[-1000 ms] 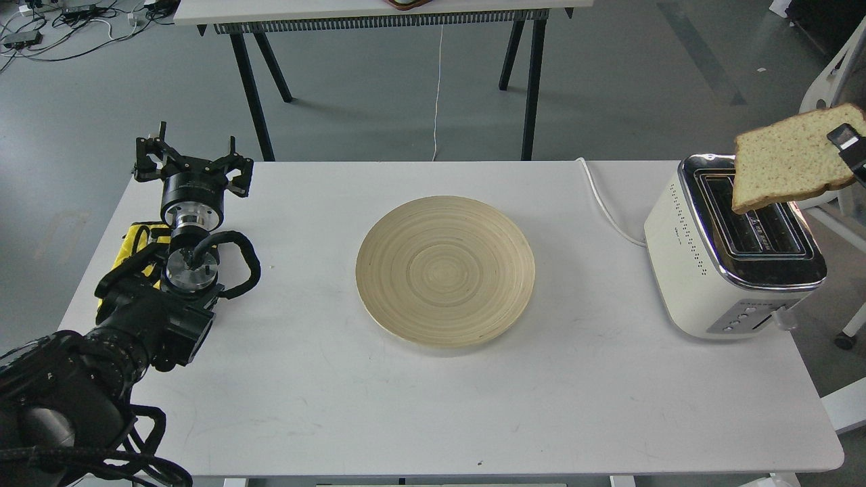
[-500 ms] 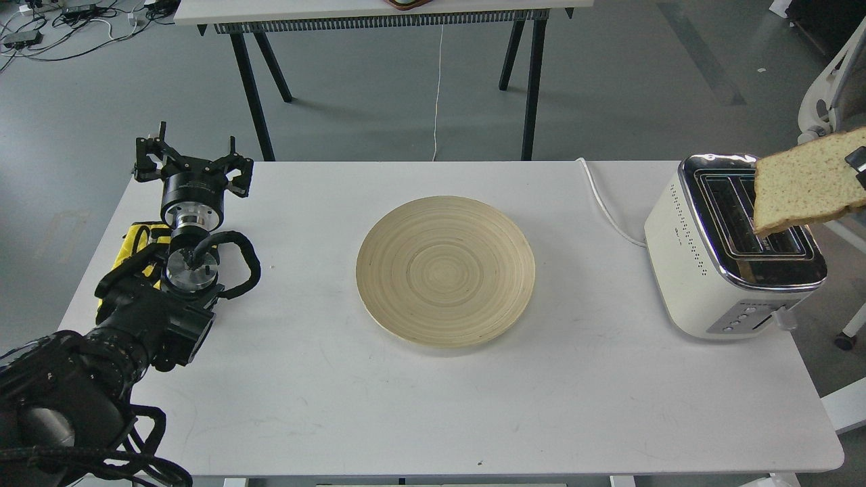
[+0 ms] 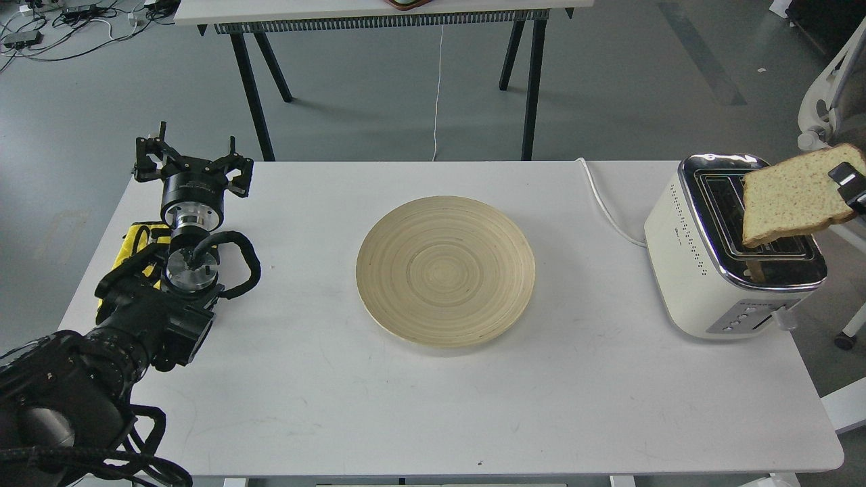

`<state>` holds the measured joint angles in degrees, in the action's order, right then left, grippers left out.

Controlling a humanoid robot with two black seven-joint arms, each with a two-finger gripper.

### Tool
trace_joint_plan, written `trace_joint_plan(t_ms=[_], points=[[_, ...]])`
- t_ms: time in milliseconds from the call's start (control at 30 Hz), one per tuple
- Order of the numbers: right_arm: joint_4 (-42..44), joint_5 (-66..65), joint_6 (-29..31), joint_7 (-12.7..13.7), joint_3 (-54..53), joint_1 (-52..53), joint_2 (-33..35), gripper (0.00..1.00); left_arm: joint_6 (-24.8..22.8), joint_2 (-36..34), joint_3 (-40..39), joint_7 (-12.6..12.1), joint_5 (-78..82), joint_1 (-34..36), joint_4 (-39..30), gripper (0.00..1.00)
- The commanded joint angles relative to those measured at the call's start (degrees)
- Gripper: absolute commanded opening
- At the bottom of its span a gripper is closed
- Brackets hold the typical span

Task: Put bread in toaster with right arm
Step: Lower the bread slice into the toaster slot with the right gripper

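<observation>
The bread (image 3: 791, 196), a pale speckled slice with a brown crust, hangs tilted just above the toaster's slots at the far right. My right gripper (image 3: 851, 189) is shut on the slice's right edge; only one fingertip shows at the frame edge, the rest of the arm is out of view. The cream toaster (image 3: 727, 253) with chrome top stands on the white table's right end, lever end toward me. My left gripper (image 3: 193, 162) rests at the table's far left, fingers spread open, empty.
A round beige wooden plate (image 3: 445, 270) lies in the table's middle. The toaster's white cable (image 3: 605, 210) runs back off the table. Yellow material (image 3: 135, 247) lies by my left arm. A second table (image 3: 379, 13) stands behind; a white chair (image 3: 832, 101) stands at right.
The bread moved right and down over the toaster, then shifted slightly left and lower, closer to the slots. My left arm has not moved.
</observation>
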<state>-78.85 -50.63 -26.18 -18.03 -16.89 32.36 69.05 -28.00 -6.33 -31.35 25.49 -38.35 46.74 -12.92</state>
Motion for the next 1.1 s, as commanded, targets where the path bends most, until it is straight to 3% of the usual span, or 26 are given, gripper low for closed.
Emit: trace_joint_plan(t_ms=[0,367,867,933,1000,1067], points=[[0.1,-0.09,0.08,0.01,0.1,0.69,-0.67,0.02,0.0,0.0,-0.03,0.0,0.03,-0.07,0.0,1.0],[1.07,-2.55,0.26,0.27,0.11,0.95,-3.22,0.03,0.0,0.0,0.06,0.0,0.03,0.02,0.0,1.0],[9.24,-5.97,3.33,0.36,0.28,1.74,-9.63,0.05,0.0,0.0,-0.03,0.0,0.03,0.02,0.0,1.0],[10.29,-6.59,4.12,0.36,0.28,1.83,-10.51,0.11,0.0,0.0,-0.02,0.0,0.03,0.02,0.0,1.0],[10.82,-6.68,4.21,0.27,0.28,1.92,-11.74,0.29,0.0,0.0,-0.02,0.0,-0.06,0.02,0.0,1.0],[11.09,-6.68,4.21,0.27,0.28,2.09,-12.62,0.35,0.0,0.0,-0.03,0.0,-0.06,0.02,0.0,1.0]])
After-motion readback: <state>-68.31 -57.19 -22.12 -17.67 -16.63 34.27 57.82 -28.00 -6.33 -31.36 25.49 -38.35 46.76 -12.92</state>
